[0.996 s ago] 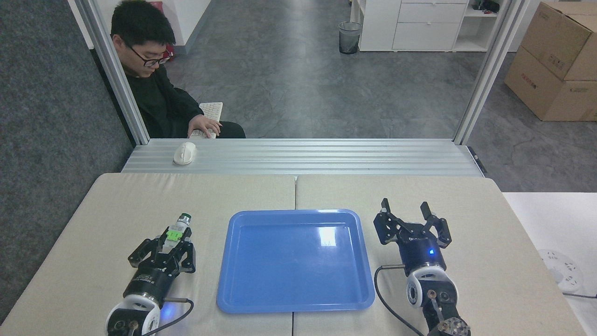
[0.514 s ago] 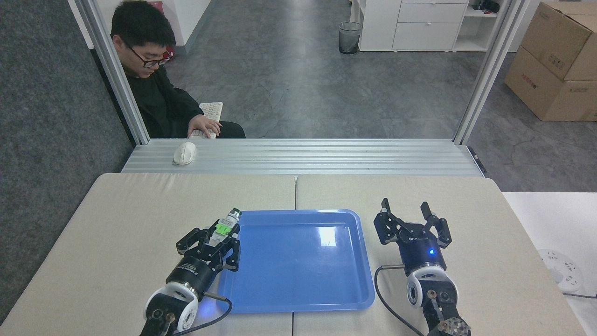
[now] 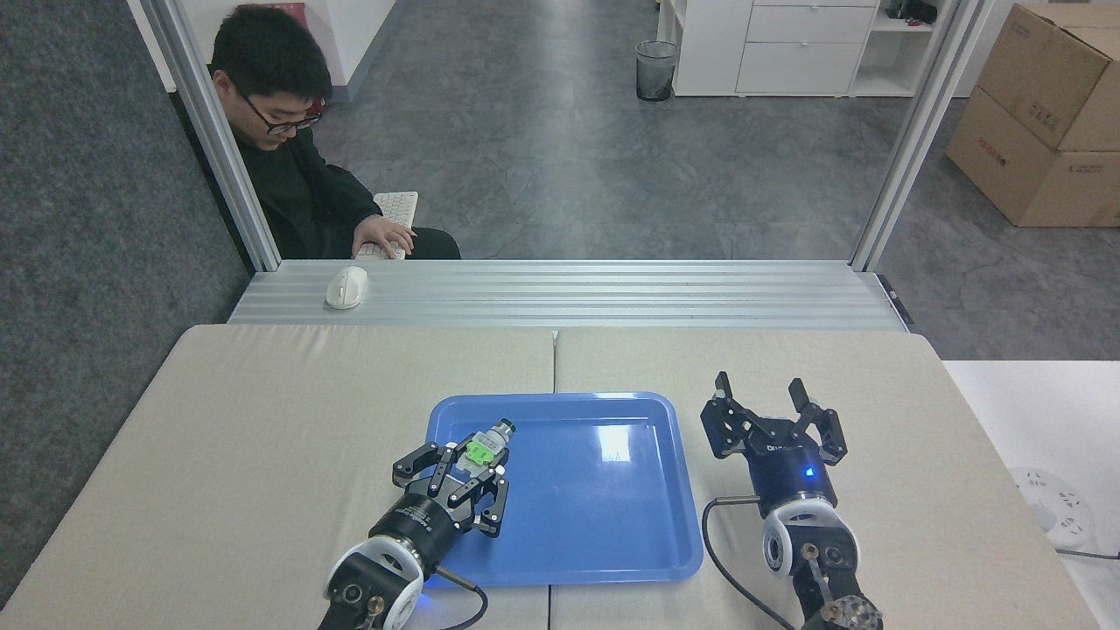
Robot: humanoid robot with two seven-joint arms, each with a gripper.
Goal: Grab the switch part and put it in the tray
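My left gripper (image 3: 473,458) is shut on the switch part (image 3: 486,444), a small white-grey piece with a bright green block, silver collar and dark cap pointing up and to the right. Gripper and part are over the left portion of the glossy blue tray (image 3: 604,560), which lies in the middle of the table. Whether the part touches the tray floor I cannot tell. To the right of the tray my right gripper (image 3: 759,390) stands open, with nothing between its fingers.
The beige table (image 3: 245,420) has a seam down its middle. Behind it runs a ribbed metal ledge (image 3: 612,293) with a white mouse (image 3: 346,286). A person (image 3: 289,175) sits beyond at a keyboard (image 3: 396,210). A white disc (image 3: 1054,505) lies far right.
My left arm has carried the switch part to the right, from the bare table left of the tray to over the tray's left portion. The right arm has stayed still.
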